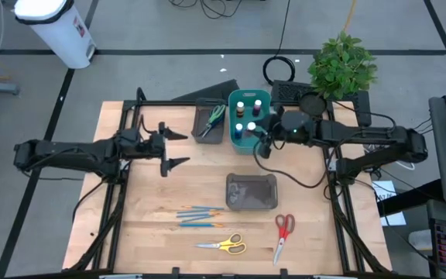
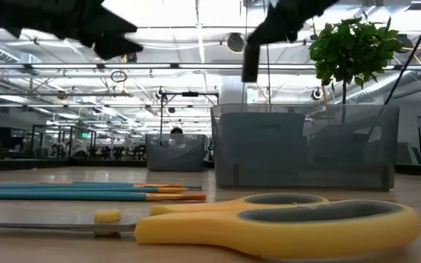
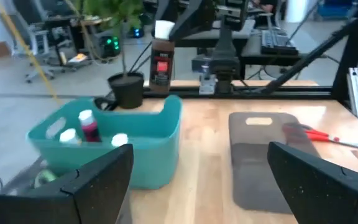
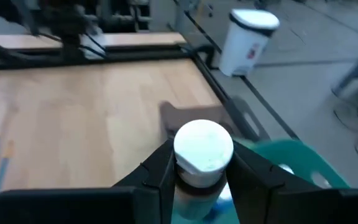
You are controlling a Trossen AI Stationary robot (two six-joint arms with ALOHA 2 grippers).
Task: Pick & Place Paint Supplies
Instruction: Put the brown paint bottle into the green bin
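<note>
R gripper is clamped on a white-capped bottle, held in the air over the teal bin at the table's far edge, mid-way along. L gripper hangs spread wide and empty above the table's left-middle, near the far tray.

Done so far, judging by layout: several bottles already stand in the bin, and green scissors lie in the far tray beside the bin; a blue pair may sit there too, can't tell for sure.

Still out: brushes, a small bunch lying parallel towards the near edge, left of centre; yellow scissors just nearer than them by the near edge; red scissors near the near-right part of the table. Second tray sits mid-table, looks empty as far as the high view shows.

Est. roughly halfway: bottles nearly sorted, w/ the held one prob. next to drop into the bin; brushes + two scissors left. L arm is free and closest to the brushes, so likely takes those.
</note>
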